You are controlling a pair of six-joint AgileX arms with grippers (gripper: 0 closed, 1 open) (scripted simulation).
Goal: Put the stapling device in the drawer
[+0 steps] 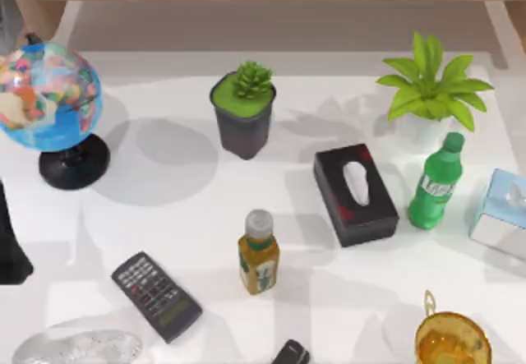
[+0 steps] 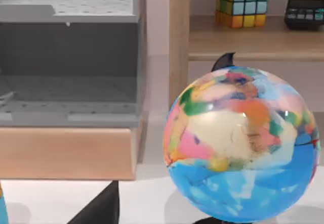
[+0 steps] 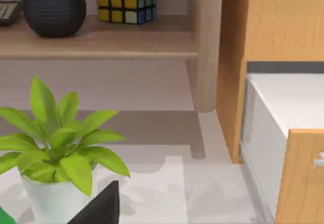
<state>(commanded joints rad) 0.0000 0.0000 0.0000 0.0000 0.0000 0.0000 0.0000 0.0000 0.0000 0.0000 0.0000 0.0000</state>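
My left arm sits at the table's left edge, beside the globe (image 1: 49, 97). Its wrist view has the globe close in front and an open grey drawer (image 2: 71, 90) with a wooden front beyond. A dark tip of the left gripper (image 2: 98, 209) shows low in that view, and I cannot tell how far its fingers stand apart or whether they hold anything.

Going rightward, the flat remote (image 1: 156, 296) lies between the left arm and the stapling device (image 1: 290, 353), a small glossy black piece half cut off at the near table edge, well away from both claws. The amber bottle (image 1: 258, 253) stands just behind it.

Further right, the right gripper (image 3: 98, 206) shows the same dark tip, near the leafy white-potted plant (image 3: 53, 148); a second drawer (image 3: 283, 148) stands open to one side. Its opening I cannot tell either.

The risks, as I judge them: seizing the remote instead, since both are black; clipping the bottle on the way down; a glossy, rounded body slipping from the pinch; and the globe blocking the way to the grey drawer.
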